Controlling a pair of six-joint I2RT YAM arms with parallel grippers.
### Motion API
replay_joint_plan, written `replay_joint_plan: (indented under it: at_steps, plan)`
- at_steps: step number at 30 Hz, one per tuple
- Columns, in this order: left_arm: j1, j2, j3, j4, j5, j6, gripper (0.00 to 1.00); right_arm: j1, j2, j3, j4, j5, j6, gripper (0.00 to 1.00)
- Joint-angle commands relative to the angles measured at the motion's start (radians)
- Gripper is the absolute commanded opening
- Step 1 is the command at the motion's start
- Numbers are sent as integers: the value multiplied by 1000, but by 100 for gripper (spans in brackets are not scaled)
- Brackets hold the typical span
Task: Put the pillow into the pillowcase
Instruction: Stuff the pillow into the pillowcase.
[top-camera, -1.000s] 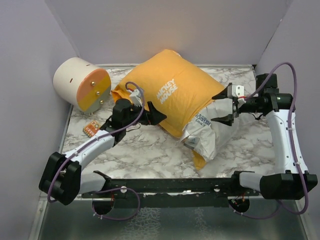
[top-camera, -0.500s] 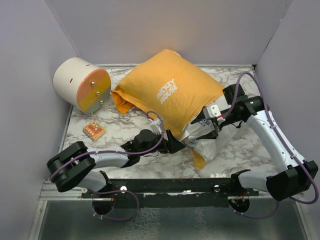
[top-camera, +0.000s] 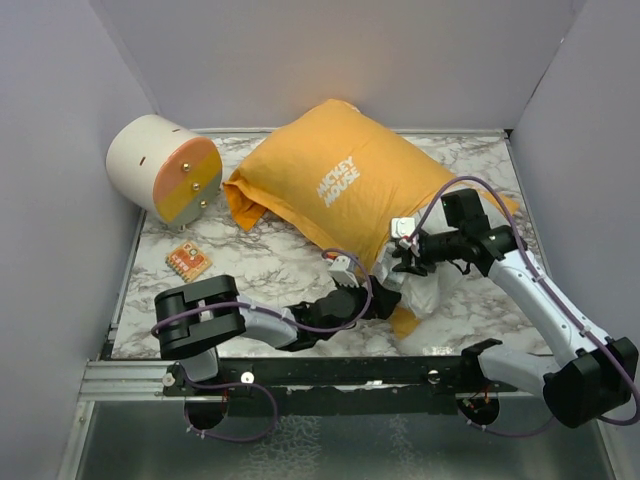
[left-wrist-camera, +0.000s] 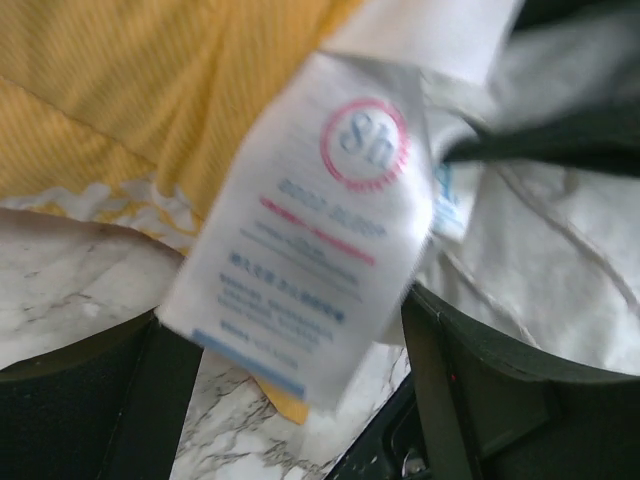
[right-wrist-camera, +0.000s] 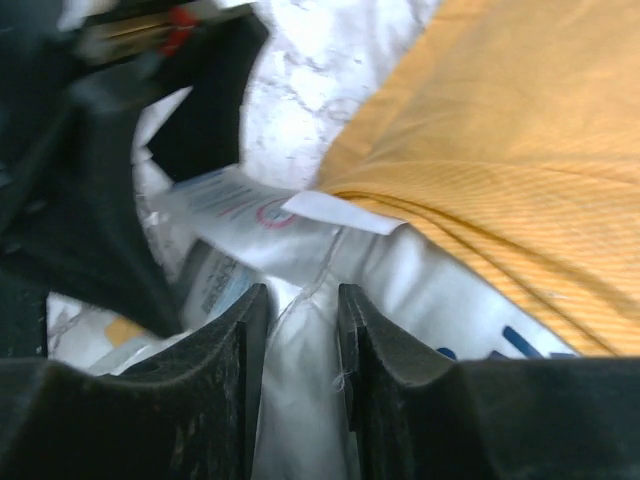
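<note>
Pillowcase (top-camera: 345, 190) across the far middle of the marble table (top-camera: 280, 285), plump, white MICKEY MOUSE lettering facing up, open end toward the near right. Pillow (top-camera: 428, 285) mostly inside, one crumpled white end sticking out of that opening, a scrap of orange cloth showing under its near edge. Right gripper (top-camera: 403, 264) reaching in from the right onto the exposed end, just beside the pillowcase hem. Seen from the right wrist, closing on a raised fold of white pillow fabric: fingers (right-wrist-camera: 215, 390) close together, fold filling the gap between them, orange pillowcase just beyond on the right. Left gripper (top-camera: 385, 298) low over the table at the near left of the exposed end, jaws wide apart. Seen from the left wrist, straddles the pillow's printed label (left-wrist-camera: 310, 240), red ring at the top, blurred lines of text below, hanging between the two fingers; touching either one or not, cannot tell through the blur. Cream-and-orange cylinder (top-camera: 160, 168) on its side at the far left, well apart from both arms. Small orange patterned square (top-camera: 188, 261) flat on the table just near of the cylinder
</note>
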Motion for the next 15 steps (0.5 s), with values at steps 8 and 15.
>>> replay_joint_plan:
  at_steps: [8,15]
  plan:
    - [-153,69,134,-322,-319,-126,57,-64,27,29,188,-3,154,33]
    - [-130,130,107,-75,-221,5,64,-83,6,37,150,-26,134,30]
